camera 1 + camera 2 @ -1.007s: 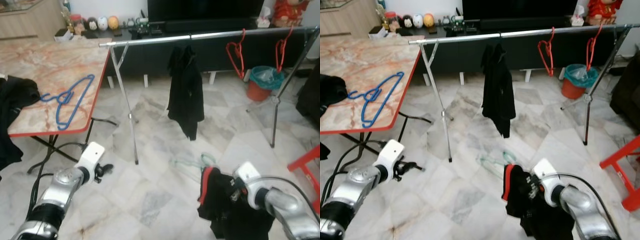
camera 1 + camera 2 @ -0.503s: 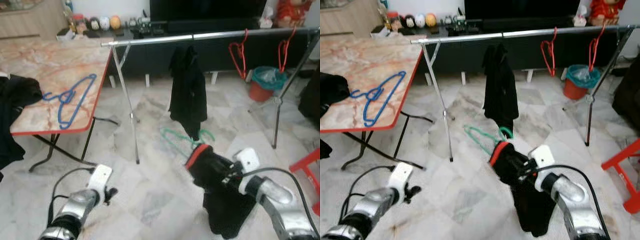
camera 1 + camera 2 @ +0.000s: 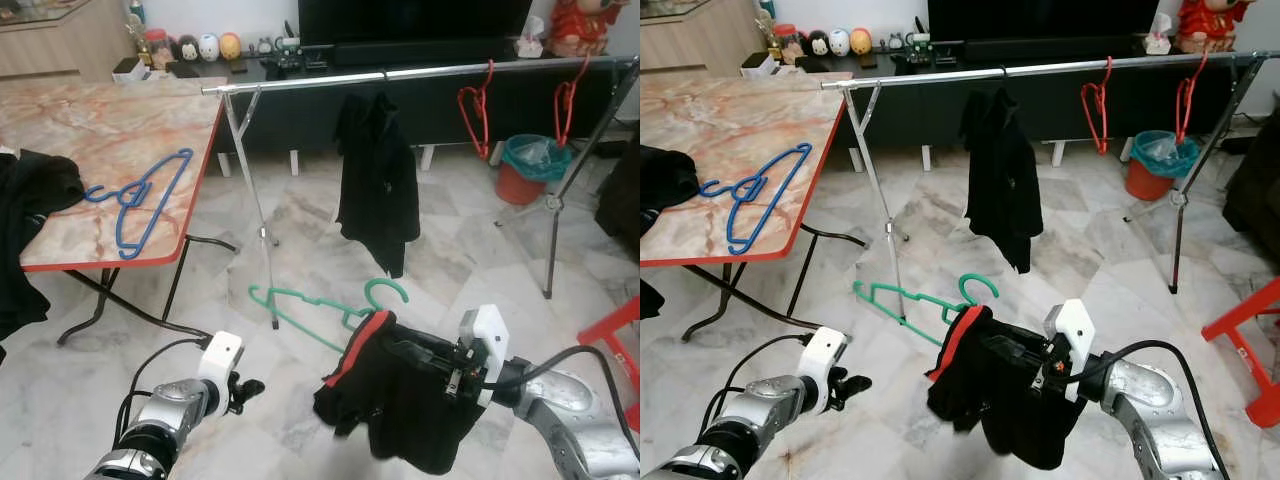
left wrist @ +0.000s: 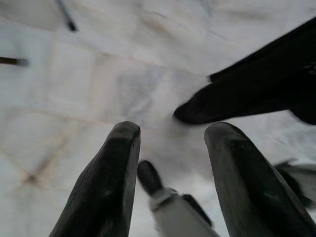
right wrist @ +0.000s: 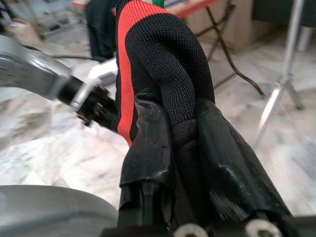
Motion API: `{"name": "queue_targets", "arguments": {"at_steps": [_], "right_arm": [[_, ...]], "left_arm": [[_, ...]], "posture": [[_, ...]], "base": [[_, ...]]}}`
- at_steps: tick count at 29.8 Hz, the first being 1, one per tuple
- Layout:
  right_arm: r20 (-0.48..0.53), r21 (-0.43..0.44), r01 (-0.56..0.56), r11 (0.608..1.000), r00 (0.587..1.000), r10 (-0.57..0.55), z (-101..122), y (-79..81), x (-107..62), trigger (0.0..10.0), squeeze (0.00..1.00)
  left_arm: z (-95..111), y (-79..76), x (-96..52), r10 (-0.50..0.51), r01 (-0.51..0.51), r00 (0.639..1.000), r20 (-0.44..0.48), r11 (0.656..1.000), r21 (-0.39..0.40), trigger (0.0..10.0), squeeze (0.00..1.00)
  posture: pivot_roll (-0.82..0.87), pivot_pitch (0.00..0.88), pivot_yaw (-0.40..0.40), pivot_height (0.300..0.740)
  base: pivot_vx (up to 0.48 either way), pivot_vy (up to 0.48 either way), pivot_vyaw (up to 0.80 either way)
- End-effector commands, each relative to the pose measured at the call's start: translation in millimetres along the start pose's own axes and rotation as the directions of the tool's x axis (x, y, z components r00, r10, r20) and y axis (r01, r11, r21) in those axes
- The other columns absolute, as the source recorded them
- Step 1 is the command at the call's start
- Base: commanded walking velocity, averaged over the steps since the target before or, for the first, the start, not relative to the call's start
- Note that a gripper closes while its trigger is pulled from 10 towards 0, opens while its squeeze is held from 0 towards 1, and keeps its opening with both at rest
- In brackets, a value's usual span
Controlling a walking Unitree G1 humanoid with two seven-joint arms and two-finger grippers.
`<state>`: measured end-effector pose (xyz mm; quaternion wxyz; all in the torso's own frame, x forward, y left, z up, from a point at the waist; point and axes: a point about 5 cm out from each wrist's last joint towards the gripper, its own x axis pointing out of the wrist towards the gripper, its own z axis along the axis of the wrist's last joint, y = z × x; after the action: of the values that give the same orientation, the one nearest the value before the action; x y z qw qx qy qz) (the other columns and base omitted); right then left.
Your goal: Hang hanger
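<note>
My right gripper (image 5: 180, 129) is shut on a black garment with a red collar (image 3: 400, 390), which hangs on a green hanger (image 3: 318, 312). It holds them low above the floor, in front of the chrome clothes rail (image 3: 420, 72). The green hook (image 3: 980, 287) sticks up above the collar, and the fingers show against the garment in the eye views. A black jacket (image 3: 378, 180) and two red hangers (image 3: 475, 105) hang on the rail. My left gripper (image 4: 173, 131) is open with nothing in it, low near the floor at the left (image 3: 245, 388).
A marble table with a red edge (image 3: 100, 130) stands at the left and bears a blue hanger (image 3: 135, 200) and dark clothing (image 3: 30, 200). The rail's legs (image 3: 262, 230), a teal bin (image 3: 535, 160) and a red stool (image 3: 615, 340) stand on the tiled floor.
My right arm has lifted the garment and green hanger up and swung them leftward. My left arm has dropped lower toward the floor.
</note>
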<state>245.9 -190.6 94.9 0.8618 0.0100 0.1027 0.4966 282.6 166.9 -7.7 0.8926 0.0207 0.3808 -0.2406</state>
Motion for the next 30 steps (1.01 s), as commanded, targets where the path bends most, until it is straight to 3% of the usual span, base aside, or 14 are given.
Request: {"name": "queue_targets", "arguments": {"at_steps": [1,5,10,15,19,25,26,30], "right_arm": [[0.043,-0.025,-0.043,0.999,0.998,0.044,11,3.5,-1.2,10.0,0.00],[0.109,-0.018,-0.111,0.994,0.988,0.112,23,9.5,-0.1,10.0,0.00],[0.150,-0.019,-0.196,0.980,0.969,0.197,34,16.2,3.3,10.0,0.00],[0.131,-0.017,-0.200,0.980,0.971,0.200,34,15.2,7.3,10.0,0.00],[0.092,-0.022,-0.136,0.991,0.986,0.137,27,6.3,9.3,10.0,0.00],[0.085,-0.019,-0.129,0.992,0.988,0.130,29,2.3,10.2,10.0,0.00],[0.087,-0.021,-0.129,0.991,0.988,0.130,31,1.3,11.4,10.0,0.00],[0.100,-0.031,-0.125,0.992,0.987,0.127,35,-0.6,16.0,10.0,0.00]], "left_arm": [[-7,-1.8,0.6,-0.022,0.021,0.999,-0.032,0.999,-0.031,10.0,0.00],[-11,-4.7,1.3,-0.066,0.062,0.997,-0.048,0.995,-0.078,10.0,0.00],[3,-11.2,2.3,-0.163,0.169,0.985,0.052,0.977,-0.133,10.0,0.00],[10,-10.6,0.8,-0.192,0.201,0.978,0.085,0.972,-0.123,10.0,0.00],[11,-10.2,-4.7,-0.264,0.271,0.959,0.101,0.961,-0.059,10.0,0.00],[-2,-7.6,-10.7,-0.288,0.290,0.957,-0.039,0.939,0.183,10.0,0.00],[2,-7.9,-9.7,-0.269,0.266,0.963,-0.021,0.936,0.231,10.0,0.00],[19,-10.3,-4.6,-0.205,0.181,0.976,0.080,0.956,0.230,10.0,0.00]], "posture": [[-0.01,0.000,0.039,0.740],[0.00,0.000,0.036,0.740],[0.00,0.000,0.029,0.740],[0.01,0.000,0.021,0.740],[0.01,0.008,0.017,0.740],[0.02,0.019,0.014,0.740],[0.02,0.021,0.014,0.740],[0.02,0.025,0.014,0.740]], "base": [[0.000,0.000,0.00],[0.000,0.000,0.00],[0.000,0.000,0.00],[0.000,0.000,0.00],[0.000,0.000,0.00],[0.000,0.000,0.00],[0.000,0.000,0.00],[0.000,0.000,0.00]]}}
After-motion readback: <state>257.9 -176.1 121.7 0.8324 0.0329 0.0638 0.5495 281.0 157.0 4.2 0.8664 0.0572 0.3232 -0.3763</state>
